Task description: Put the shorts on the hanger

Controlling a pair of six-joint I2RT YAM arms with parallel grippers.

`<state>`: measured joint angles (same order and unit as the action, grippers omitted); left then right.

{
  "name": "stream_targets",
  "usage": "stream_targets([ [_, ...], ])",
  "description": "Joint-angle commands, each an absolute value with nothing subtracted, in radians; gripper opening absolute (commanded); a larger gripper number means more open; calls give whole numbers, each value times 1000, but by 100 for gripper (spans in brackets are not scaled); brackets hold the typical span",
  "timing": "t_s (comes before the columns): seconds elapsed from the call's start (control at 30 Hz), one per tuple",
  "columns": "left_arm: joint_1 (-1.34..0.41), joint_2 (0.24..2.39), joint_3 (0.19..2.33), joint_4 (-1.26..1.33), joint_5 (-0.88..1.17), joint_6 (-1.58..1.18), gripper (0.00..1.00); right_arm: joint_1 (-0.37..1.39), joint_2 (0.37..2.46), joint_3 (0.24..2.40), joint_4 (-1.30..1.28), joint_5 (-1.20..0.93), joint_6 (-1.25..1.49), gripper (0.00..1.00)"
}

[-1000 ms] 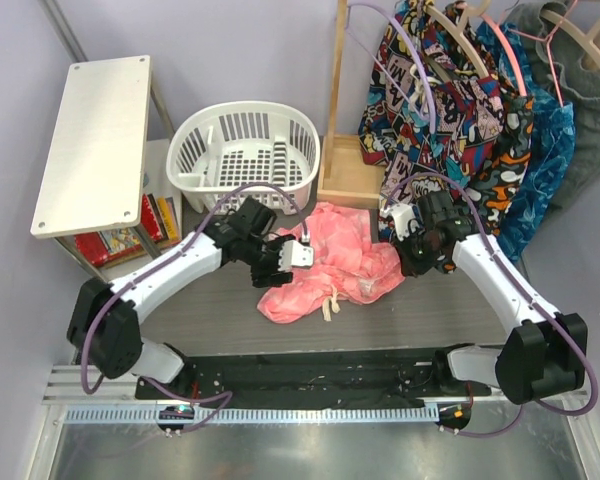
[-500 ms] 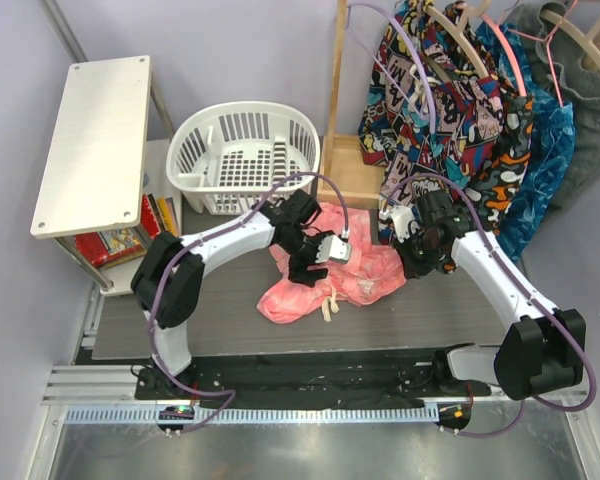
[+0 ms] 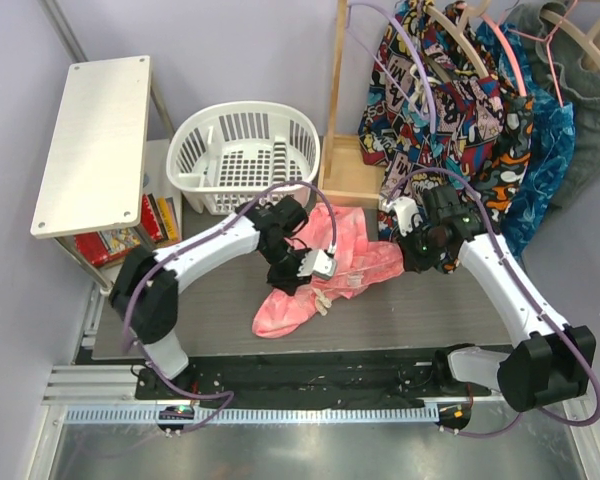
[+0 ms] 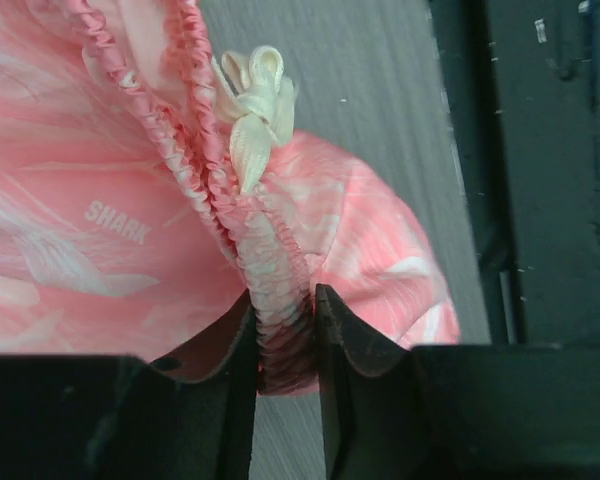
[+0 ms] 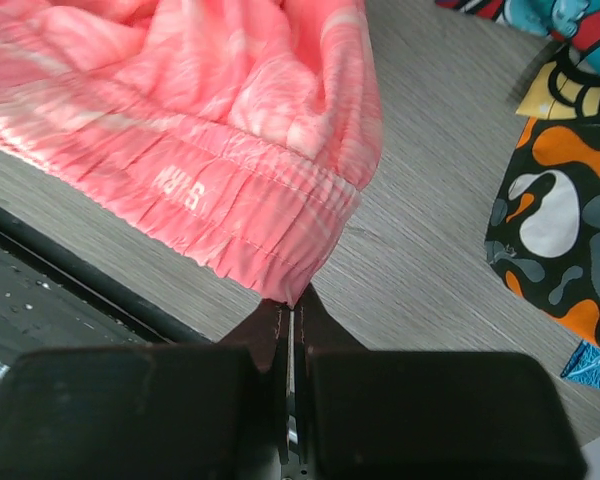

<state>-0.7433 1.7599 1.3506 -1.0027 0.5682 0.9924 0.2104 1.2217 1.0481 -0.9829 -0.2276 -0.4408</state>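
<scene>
A grey wood-grain tabletop [image 3: 440, 300] carries the coral-pink shorts [image 3: 350, 262], bunched at its middle. The left hand [image 4: 285, 340] grips the gathered waistband [image 4: 270, 270] just below the white drawstring bow [image 4: 252, 100]. The right hand [image 5: 288, 320] is pinched closed on the shorts' right edge. The lavender hanger [image 3: 420, 72] hangs behind, among printed garments [image 3: 460, 110].

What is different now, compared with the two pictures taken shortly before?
The left gripper moved right over the shorts and closed on their gathered waistband, near the drawstring bow. The shorts bunched up narrower between the grippers. The right gripper kept its pinch on the shorts' edge; the basket and the hung garments did not move.
</scene>
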Motion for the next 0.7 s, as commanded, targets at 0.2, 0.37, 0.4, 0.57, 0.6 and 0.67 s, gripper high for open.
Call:
stream_targets([
  [0.2,-818,1542,1284,-1160,551,806,8,210,1135,1199,-1038,-342,-419,1],
  [0.37,-819,1476,1403,-1103,346,671,0,210,1109,1330,-1072,-347,-429,1],
  [0.4,-818,1464,1478,-1094,256,660,0,212,1101,1354,-1072,-347,-428,1],
  [0.57,-816,1398,1735,-1034,58,535,0,212,1123,1601,-1071,-353,-419,1],
  [0.6,-816,1385,1812,-1031,42,525,0,212,1132,1687,-1083,-362,-419,1],
  [0.67,-825,1378,1885,-1037,-21,511,0,210,1160,1774,-1100,-376,-422,1],
])
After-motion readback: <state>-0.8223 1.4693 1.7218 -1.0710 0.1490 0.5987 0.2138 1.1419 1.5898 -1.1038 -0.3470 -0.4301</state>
